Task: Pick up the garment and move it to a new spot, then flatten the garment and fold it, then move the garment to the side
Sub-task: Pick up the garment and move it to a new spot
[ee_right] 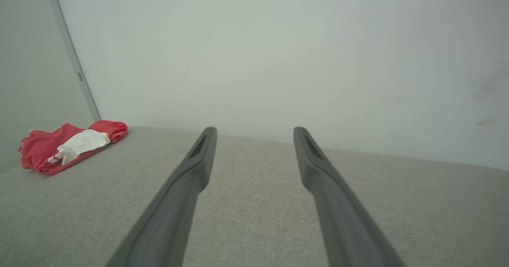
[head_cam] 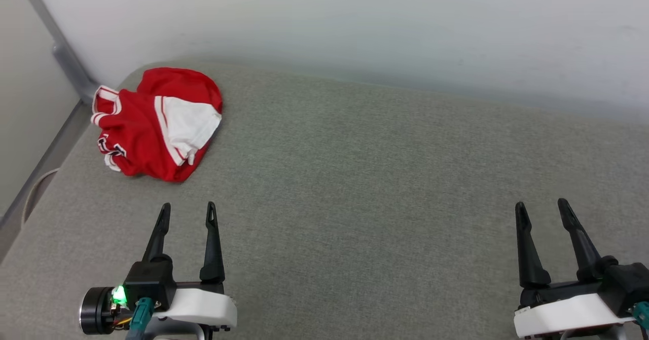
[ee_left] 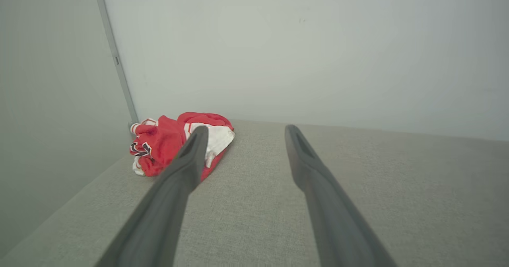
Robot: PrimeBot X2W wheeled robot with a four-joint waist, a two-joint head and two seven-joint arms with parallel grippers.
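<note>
I'm seeing the shirt (head_cam: 157, 122) crumpled in a heap at the far left corner of the grey desk (head_cam: 380, 178), close to the wall (head_cam: 355, 26). The left gripper (head_cam: 187, 213) sits just short of it and the right gripper (head_cam: 542, 209) is well off to the side. Fingers (head_cam: 212, 238) are spread on both.

The garment (head_cam: 157, 122) is lying on the cushioned surface (head_cam: 355, 178). The wall (head_cam: 355, 21) is rising just behind the garment. The left gripper (head_cam: 187, 213) is standing near, before the garment; the right gripper (head_cam: 542, 211) well apart, to the garment's right.
</note>
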